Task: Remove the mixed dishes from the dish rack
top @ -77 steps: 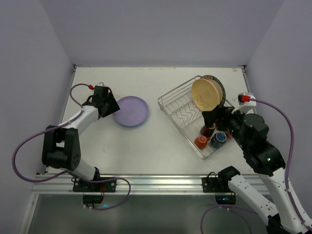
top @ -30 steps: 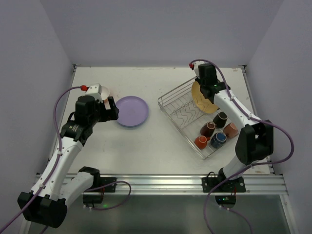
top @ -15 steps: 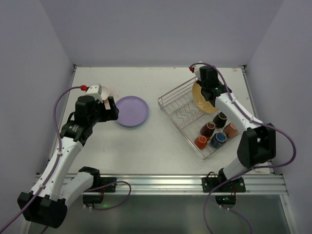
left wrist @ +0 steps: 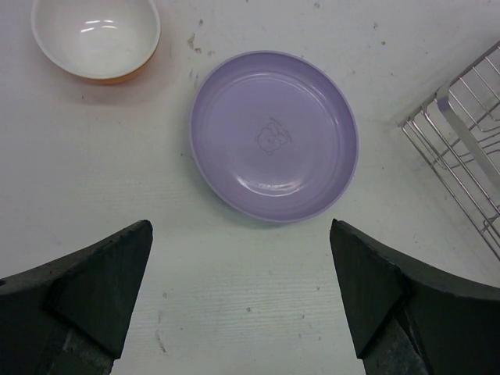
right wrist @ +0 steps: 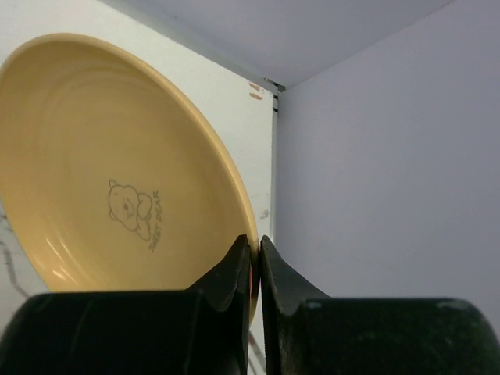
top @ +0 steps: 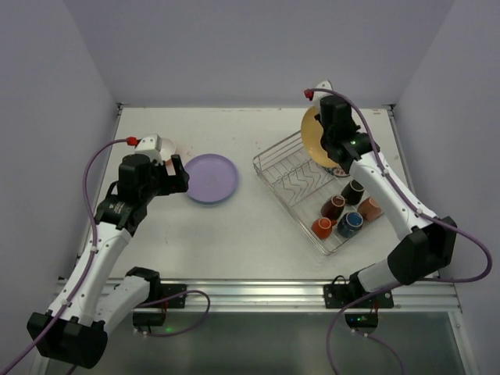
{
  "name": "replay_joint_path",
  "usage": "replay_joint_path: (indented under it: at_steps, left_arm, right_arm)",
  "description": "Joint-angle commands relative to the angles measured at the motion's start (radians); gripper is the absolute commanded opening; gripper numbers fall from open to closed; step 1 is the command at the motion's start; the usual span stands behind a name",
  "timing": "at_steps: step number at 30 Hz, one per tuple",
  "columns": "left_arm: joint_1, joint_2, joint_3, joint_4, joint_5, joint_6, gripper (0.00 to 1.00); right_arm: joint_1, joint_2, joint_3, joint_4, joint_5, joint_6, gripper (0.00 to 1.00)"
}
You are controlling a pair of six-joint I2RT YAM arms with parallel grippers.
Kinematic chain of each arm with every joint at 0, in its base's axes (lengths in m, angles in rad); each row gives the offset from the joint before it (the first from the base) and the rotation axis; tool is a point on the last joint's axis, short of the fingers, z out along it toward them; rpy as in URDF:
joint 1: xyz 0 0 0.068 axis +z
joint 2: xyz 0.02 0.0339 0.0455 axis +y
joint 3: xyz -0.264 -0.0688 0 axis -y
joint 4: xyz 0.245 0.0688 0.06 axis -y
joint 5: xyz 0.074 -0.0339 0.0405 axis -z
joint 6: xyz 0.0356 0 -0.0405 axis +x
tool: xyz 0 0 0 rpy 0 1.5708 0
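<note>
On the right of the table point(top: 258, 242), the rack point(top: 291, 186) sat at a slant, a patterned plate still in its zigzag slots. Five mugs crowded its near end: black point(top: 353, 190), brown point(top: 333, 206), a pale one point(top: 369, 207), orange point(top: 322, 227) and blue point(top: 349, 223). The right arm reached across them from the near side. The right gripper point(top: 337, 150) was pinched shut on the rim of the tan plate point(top: 314, 134), over the rack's far corner. Whether the plate was clear of the wires could not be told.

The plate stood on edge, hollow face turned left and away from the right wall. From above, its disc ran roughly near to far. In the wrist view the fingers point(right wrist: 234, 269) met on its rim, and a small bear drawing showed on the tan plate's point(right wrist: 117, 172) face.

Well to the left, the lavender plate point(top: 209, 178) lay flat, face up. The bowl point(top: 166, 146) sat upright just beyond it, partly hidden by the left arm. The left gripper point(top: 178, 178) hovered at the lavender plate's edge, its fingers point(left wrist: 101, 273) spread wide and holding nothing.
</note>
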Motion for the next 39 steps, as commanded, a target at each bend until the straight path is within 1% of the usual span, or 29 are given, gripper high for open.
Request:
replay_joint_path:
  at_steps: [1, 2, 3, 4, 5, 6, 7, 8, 9, 10, 11, 12, 13, 14, 17, 19, 21, 24, 25, 26, 27, 29, 30, 32, 33, 35, 37, 38, 39]
  left_arm:
    - [0.002, -0.02, 0.007, 0.048, 0.016, 0.005, 1.0]
    - [0.002, -0.022, 0.012, 0.052, 0.028, 0.003, 1.0]
    - [0.001, -0.026, 0.018, 0.055, 0.036, -0.008, 1.0]
    - [0.001, -0.031, 0.035, 0.064, 0.095, -0.018, 1.0]
    - [0.001, -0.037, 0.042, 0.076, 0.124, -0.047, 1.0]
    - [-0.004, -0.038, 0.05, 0.091, 0.16, -0.067, 1.0]
    - [-0.01, -0.041, 0.062, 0.134, 0.216, -0.087, 1.0]
    - [-0.043, -0.038, 0.07, 0.156, 0.229, -0.109, 1.0]
    - [-0.071, -0.025, 0.081, 0.177, 0.23, -0.145, 1.0]
    - [-0.105, -0.011, 0.093, 0.206, 0.2, -0.159, 1.0]
    - [-0.175, 0.009, 0.128, 0.213, 0.177, -0.172, 1.0]
    - [-0.21, 0.058, 0.146, 0.219, 0.154, -0.189, 1.0]
    - [-0.24, 0.084, 0.165, 0.223, 0.108, -0.19, 1.0]
    - [-0.293, 0.133, 0.205, 0.223, 0.086, -0.192, 1.0]
    - [-0.378, 0.216, 0.277, 0.202, -0.027, -0.167, 1.0]
    - [-0.405, 0.25, 0.308, 0.147, -0.114, -0.158, 1.0]
    - [-0.432, 0.293, 0.329, 0.119, -0.147, -0.152, 0.99]
    - [-0.456, 0.345, 0.343, 0.075, -0.193, -0.153, 0.9]
    - [-0.461, 0.354, 0.346, 0.061, -0.204, -0.153, 0.83]
    - [-0.47, 0.368, 0.349, 0.056, -0.211, -0.159, 0.79]
    - [-0.475, 0.371, 0.348, 0.052, -0.216, -0.161, 0.65]
    - [-0.482, 0.371, 0.346, 0.05, -0.219, -0.169, 0.5]
    - [-0.484, 0.37, 0.345, 0.049, -0.222, -0.17, 0.31]
    - [-0.487, 0.37, 0.349, 0.042, -0.228, -0.175, 0.12]
    - [-0.487, 0.37, 0.352, 0.032, -0.24, -0.176, 0.0]
    - [-0.487, 0.371, 0.355, 0.021, -0.263, -0.179, 0.0]
    - [-0.487, 0.376, 0.363, -0.007, -0.323, -0.184, 0.0]
    - [-0.487, 0.377, 0.369, -0.016, -0.343, -0.187, 0.0]
    - [-0.484, 0.38, 0.372, -0.031, -0.387, -0.193, 0.0]
  right_arm:
    - [0.041, -0.044, 0.175, -0.172, 0.045, 0.242, 0.0]
    - [0.044, -0.042, 0.208, -0.299, 0.037, 0.305, 0.0]
    - [0.059, -0.044, 0.253, -0.346, 0.005, 0.418, 0.0]
    - [0.071, -0.065, 0.259, -0.398, -0.018, 0.462, 0.0]
    - [0.086, -0.08, 0.243, -0.405, -0.035, 0.494, 0.0]
    - [0.118, -0.099, 0.23, -0.406, -0.055, 0.572, 0.0]
    - [0.134, -0.119, 0.214, -0.397, -0.128, 0.6, 0.0]
    - [0.148, -0.152, 0.195, -0.388, -0.169, 0.631, 0.0]
    - [0.169, -0.169, 0.156, -0.382, -0.211, 0.705, 0.0]
    - [0.176, -0.185, 0.132, -0.345, -0.318, 0.739, 0.0]
    - [0.182, -0.224, 0.102, -0.313, -0.372, 0.772, 0.0]
    - [0.188, -0.243, 0.033, -0.279, -0.419, 0.834, 0.0]
    - [0.189, -0.258, 0.002, -0.25, -0.464, 0.864, 0.0]
    - [0.189, -0.274, -0.059, -0.192, -0.549, 0.89, 0.0]
    - [0.192, -0.332, -0.15, -0.118, -0.634, 0.993, 0.0]
    - [0.194, -0.366, -0.176, -0.11, -0.65, 1.011, 0.0]
    - [0.196, -0.389, -0.216, -0.086, -0.684, 1.031, 0.0]
    - [0.199, -0.418, -0.259, -0.061, -0.688, 1.051, 0.0]
    - [0.199, -0.424, -0.265, -0.055, -0.687, 1.053, 0.0]
    - [0.199, -0.423, -0.273, -0.058, -0.688, 1.053, 0.0]
    - [0.199, -0.423, -0.274, -0.056, -0.687, 1.053, 0.0]
    - [0.2, -0.424, -0.28, -0.055, -0.688, 1.053, 0.0]
    - [0.2, -0.424, -0.282, -0.055, -0.687, 1.051, 0.0]
    - [0.2, -0.423, -0.293, -0.047, -0.688, 1.048, 0.0]
    - [0.2, -0.423, -0.297, -0.043, -0.687, 1.048, 0.0]
    - [0.2, -0.421, -0.322, -0.014, -0.687, 1.047, 0.0]
    - [0.2, -0.421, -0.336, 0.002, -0.688, 1.047, 0.0]
    - [0.2, -0.423, -0.345, 0.008, -0.687, 1.047, 0.03]
    - [0.2, -0.423, -0.346, 0.007, -0.684, 1.047, 0.15]
